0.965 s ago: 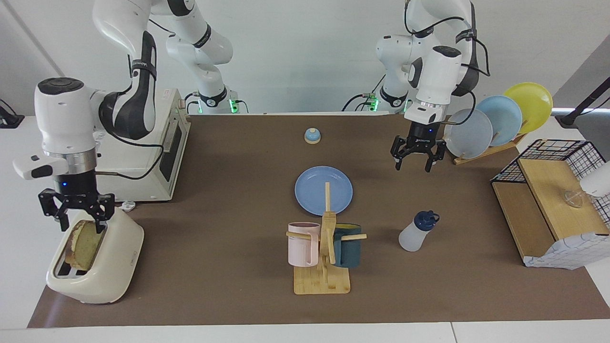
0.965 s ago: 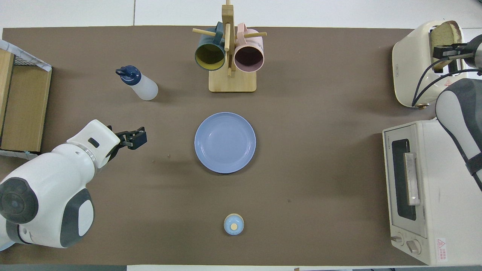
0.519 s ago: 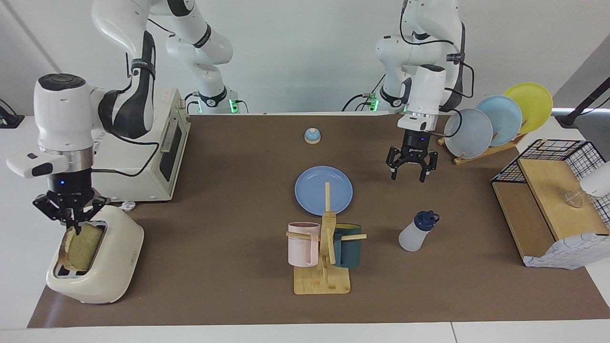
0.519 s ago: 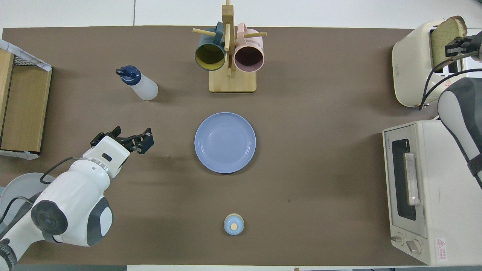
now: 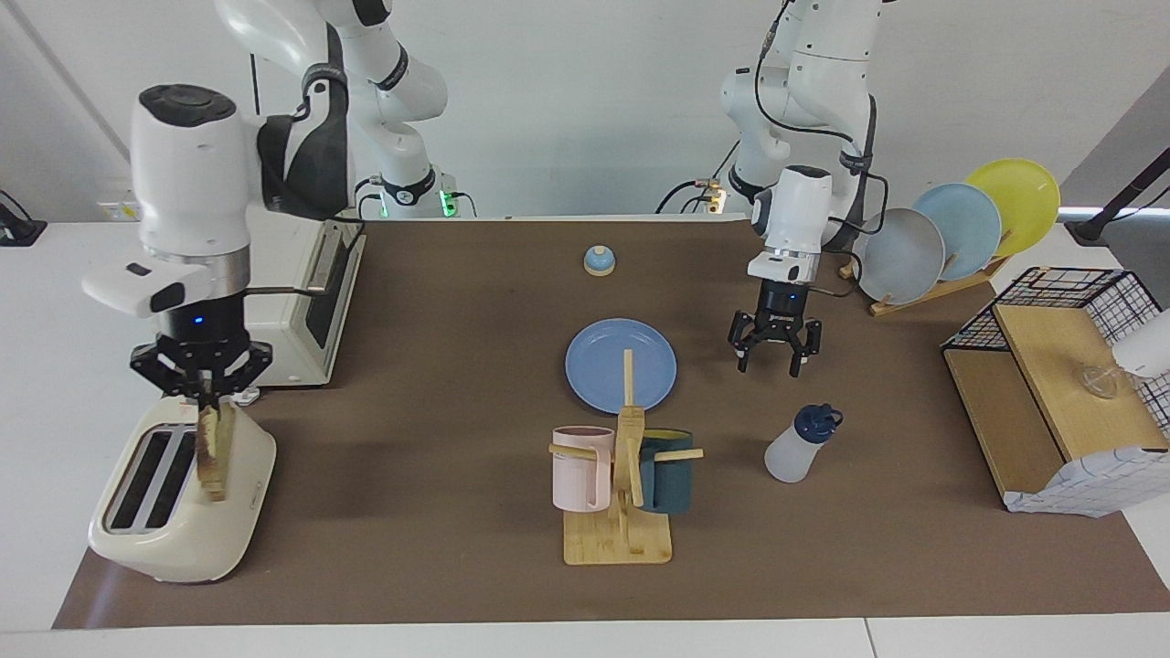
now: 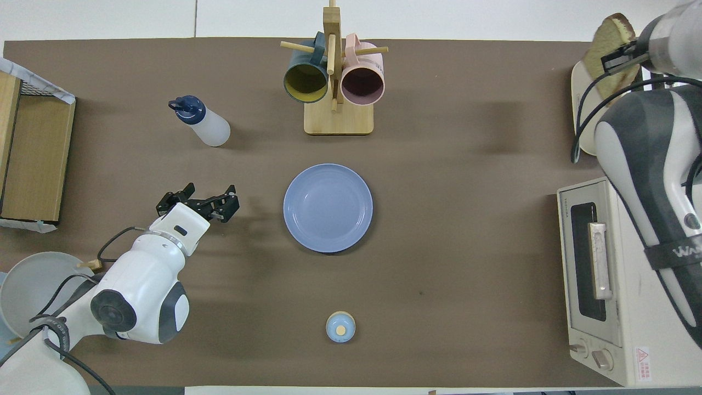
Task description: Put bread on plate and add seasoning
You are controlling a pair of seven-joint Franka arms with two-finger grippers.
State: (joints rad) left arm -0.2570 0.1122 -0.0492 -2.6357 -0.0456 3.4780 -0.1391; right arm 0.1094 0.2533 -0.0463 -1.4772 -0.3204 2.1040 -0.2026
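My right gripper (image 5: 203,400) is shut on the top edge of the bread (image 5: 212,452), a tan slice with a brown crust. The slice hangs edge-on just above the cream toaster (image 5: 164,512). In the overhead view the bread (image 6: 606,52) and right gripper (image 6: 620,55) are over the toaster (image 6: 580,104). The medium-blue plate (image 5: 603,361) (image 6: 328,207) lies empty at mid-table. My left gripper (image 5: 768,364) (image 6: 198,198) is open and empty, low over the mat between the plate and the seasoning bottle (image 5: 797,445) (image 6: 204,125), which stands upright with its navy cap on.
A wooden mug rack (image 5: 622,512) with a pink mug and a dark teal mug stands just farther from the robots than the plate. A toaster oven (image 5: 315,292) sits beside the toaster. A small blue dome (image 5: 599,260) is near the robots. A plate rack (image 5: 951,228) and a wire-and-wood shelf (image 5: 1051,393) are at the left arm's end.
My right gripper closed on the bread, lifted it out of the toaster slot and turned it edge-on. My left gripper moved down and toward the plate, staying open.
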